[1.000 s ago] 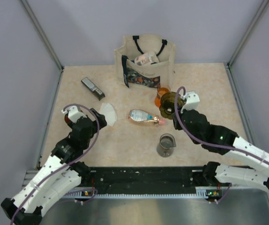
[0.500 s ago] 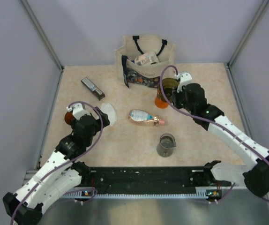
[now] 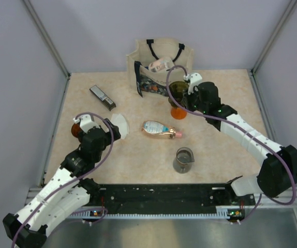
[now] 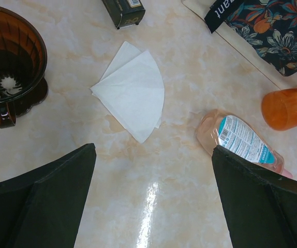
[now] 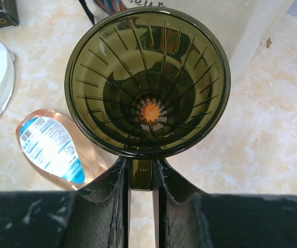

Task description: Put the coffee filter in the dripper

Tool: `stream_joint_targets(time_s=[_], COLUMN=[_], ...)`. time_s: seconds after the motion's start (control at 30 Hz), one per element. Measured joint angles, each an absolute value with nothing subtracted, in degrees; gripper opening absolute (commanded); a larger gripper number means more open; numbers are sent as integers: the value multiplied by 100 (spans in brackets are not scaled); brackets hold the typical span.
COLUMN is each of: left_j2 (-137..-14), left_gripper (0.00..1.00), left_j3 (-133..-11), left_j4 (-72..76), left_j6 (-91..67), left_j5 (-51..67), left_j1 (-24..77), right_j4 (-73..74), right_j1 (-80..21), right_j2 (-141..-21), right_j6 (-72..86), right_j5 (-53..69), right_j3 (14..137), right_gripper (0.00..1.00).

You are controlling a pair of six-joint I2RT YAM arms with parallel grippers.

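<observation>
Right hand (image 5: 140, 173) swung back clamping one dripper (image 5: 148, 77); left hand (image 4: 153, 155) spread near second dripper (image 4: 9, 57), one filter (image 4: 133, 95).

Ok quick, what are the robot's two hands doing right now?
Left gripper: open, holding nothing.
Right gripper: shut on the green dripper, pinching its handle.
</observation>
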State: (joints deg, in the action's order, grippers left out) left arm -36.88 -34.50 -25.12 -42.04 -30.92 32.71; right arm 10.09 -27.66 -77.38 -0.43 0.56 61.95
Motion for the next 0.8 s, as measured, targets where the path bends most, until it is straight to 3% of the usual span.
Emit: stream_joint_targets(time_s=[0.8], left_j2=[-3649], left_gripper=[99], left_j3=[-3448], left_j4=[-2512], left_j6=[-4178], left_j5=[-3131], left_j1=[3269], right_j4=[987], right_j1=[-2329], right_j2=[-8309], right_j6=[215], right_j5=[360], right_j3=[6504], right_gripper=[0])
